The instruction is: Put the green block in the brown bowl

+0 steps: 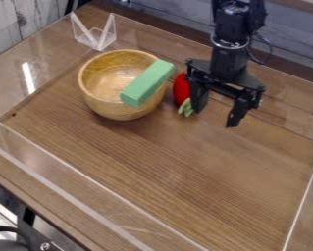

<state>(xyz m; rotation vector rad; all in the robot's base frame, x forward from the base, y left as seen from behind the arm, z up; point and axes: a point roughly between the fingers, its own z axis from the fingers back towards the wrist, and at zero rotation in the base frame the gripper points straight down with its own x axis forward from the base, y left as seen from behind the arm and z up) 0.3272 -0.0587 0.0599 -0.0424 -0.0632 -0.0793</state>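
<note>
Green block (147,82) was found lying tilted across the right side of the brown bowl (109,102), its lower left end resting on the near rim and its upper right end propped on the thick rim and reaching slightly past it. The bowl, light tan wood with visible grain, stood on the dark wood-grain table (172,186) toward the far left of the working surface. Apart from the block, its interior showed only bare wood.

Just right of the bowl stood a red strawberry-shaped toy (182,90) with green leaves at its lower edge, close to the block's upper right end; whether the two touched could not be determined. The black gripper (215,106) hung over the table to the right of the toy, pointing straight down, with one finger close beside the toy and the other well out to the right. Its jaws stood wide apart and held nothing.

Clear acrylic walls (34,167) bordered the table on the left and near sides. A small transparent folded stand (93,32) sat at the far left corner, well apart from the bowl.
</note>
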